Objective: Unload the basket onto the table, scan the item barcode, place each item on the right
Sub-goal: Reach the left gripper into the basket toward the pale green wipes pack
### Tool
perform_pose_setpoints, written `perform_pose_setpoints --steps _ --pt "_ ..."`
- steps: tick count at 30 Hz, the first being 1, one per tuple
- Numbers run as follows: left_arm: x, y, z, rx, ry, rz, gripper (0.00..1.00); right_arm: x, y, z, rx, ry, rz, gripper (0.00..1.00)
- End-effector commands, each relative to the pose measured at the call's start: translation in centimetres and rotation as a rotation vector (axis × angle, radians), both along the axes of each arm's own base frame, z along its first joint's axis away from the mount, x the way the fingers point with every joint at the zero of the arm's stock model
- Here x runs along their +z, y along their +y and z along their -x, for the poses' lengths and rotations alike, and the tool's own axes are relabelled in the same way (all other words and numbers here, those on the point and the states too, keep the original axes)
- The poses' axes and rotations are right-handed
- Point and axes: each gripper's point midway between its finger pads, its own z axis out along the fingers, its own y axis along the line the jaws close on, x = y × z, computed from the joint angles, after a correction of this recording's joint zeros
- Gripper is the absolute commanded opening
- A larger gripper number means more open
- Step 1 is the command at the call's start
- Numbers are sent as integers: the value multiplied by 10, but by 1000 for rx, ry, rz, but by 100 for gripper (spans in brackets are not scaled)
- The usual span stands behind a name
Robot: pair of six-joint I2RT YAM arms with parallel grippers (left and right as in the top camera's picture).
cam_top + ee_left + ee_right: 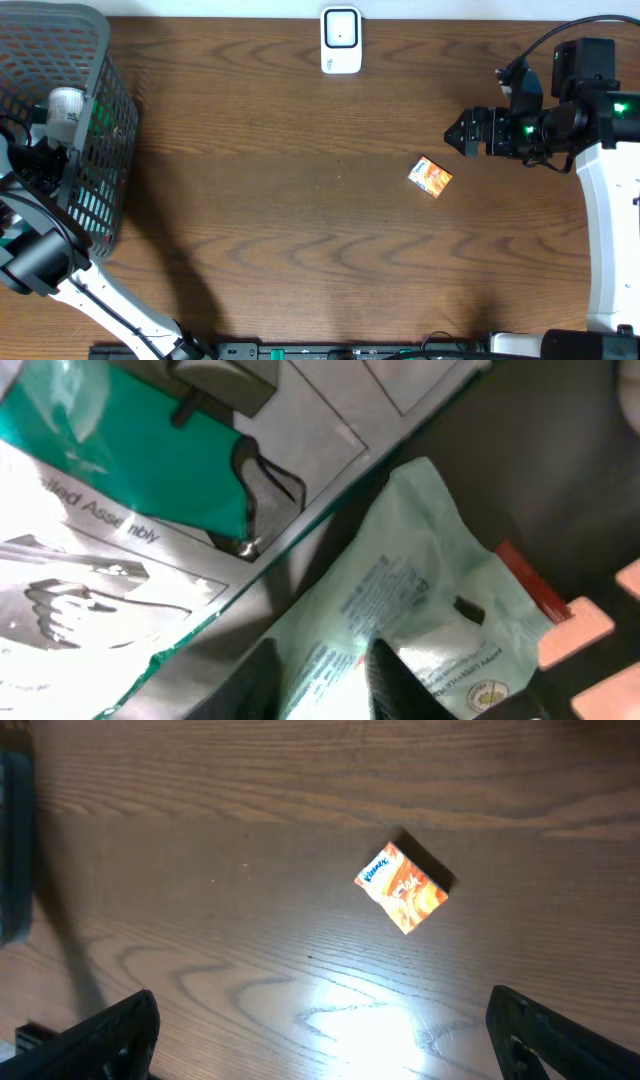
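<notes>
Two spots to watch: the left gripper [322, 660] straddles a green packet [420, 580] inside the basket [112, 130], grip unclear; the right gripper [320, 1000] hangs wide open near an orange tissue pack [403, 887] on the table [280, 220].

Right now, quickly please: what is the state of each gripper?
Left gripper: straddles a pale green packet; whether it grips cannot be told.
Right gripper: open, holding nothing.
</notes>
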Motion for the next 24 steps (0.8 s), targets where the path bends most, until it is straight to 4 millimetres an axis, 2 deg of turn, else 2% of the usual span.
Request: perform_pose_setpoints --steps 1,9,16,17,18,19,24 --pt "8 -4 -7 42 -15 33 11 6 1 -2 -2 -15 -5 99" --pt "25 -26 -22 90 -89 174 10 6 1 -2 -2 -15 -5 99" --pt "25 -25 -22 89 -93 169 8 6 1 -2 -2 -15 -5 99" --pt "25 -25 -23 89 -95 168 12 6 1 -2 -2 -15 -5 99" --pt "25 -25 -23 89 -94 169 24 6 1 -2 -2 -15 -5 99" --pt "25 -25 -22 89 -92 170 27 6 1 -2 -2 -15 -5 99" --pt "21 -30 -17 53 -86 184 29 6 1 -2 -2 -15 -5 99"
